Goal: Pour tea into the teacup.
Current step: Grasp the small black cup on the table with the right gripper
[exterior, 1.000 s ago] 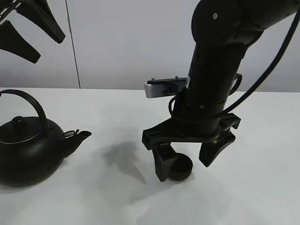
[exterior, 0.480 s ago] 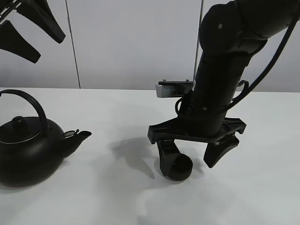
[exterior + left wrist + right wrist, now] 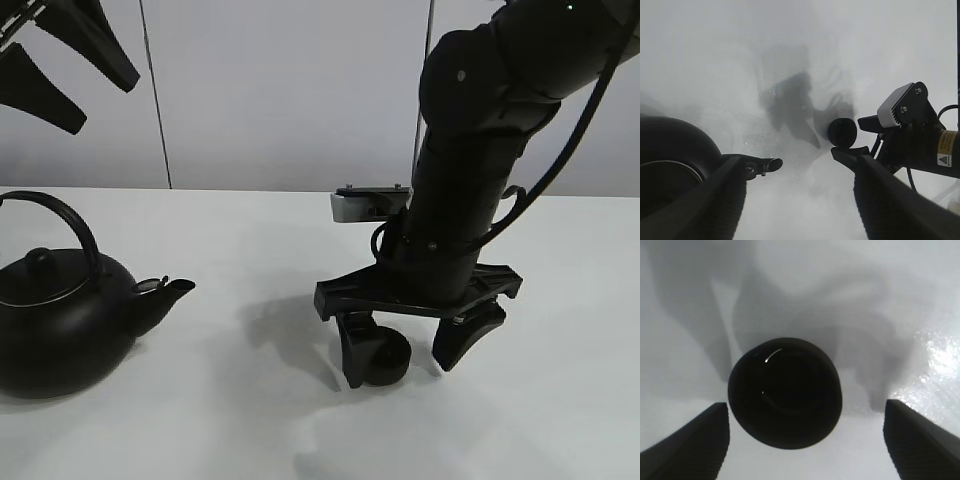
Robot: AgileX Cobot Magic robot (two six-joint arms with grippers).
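White table top (image 3: 250, 240) and a pale grey wall (image 3: 280, 90) fill the high view. At the left edge stands the teapot (image 3: 60, 320), with its spout pointing to the right of the frame, toward the teacup (image 3: 385, 362). The teacup sits on the table at lower centre, well apart from the teapot. The right gripper (image 3: 402, 368) is down around it with its fingers spread. One finger is just beside the cup's left side and the other stands apart on the right. The left gripper (image 3: 98, 103) hangs in the upper left corner, spread and holding nothing.

From the left wrist, the left gripper (image 3: 797, 162) shows two dark fingers at the bottom with nothing held between them. The teacup (image 3: 842, 132) is right of centre.

From the right wrist, the teacup (image 3: 785, 399) lies left of centre between the spread fingers (image 3: 695, 440). I cannot tell whether the nearer one touches it.

I judge the step to be gripping the cup. It is better to centre the cup first and then close slowly, so that it does not slide or tip.

The cup is upright with its mouth up. It is round and has no handle, so its only axis is vertical.
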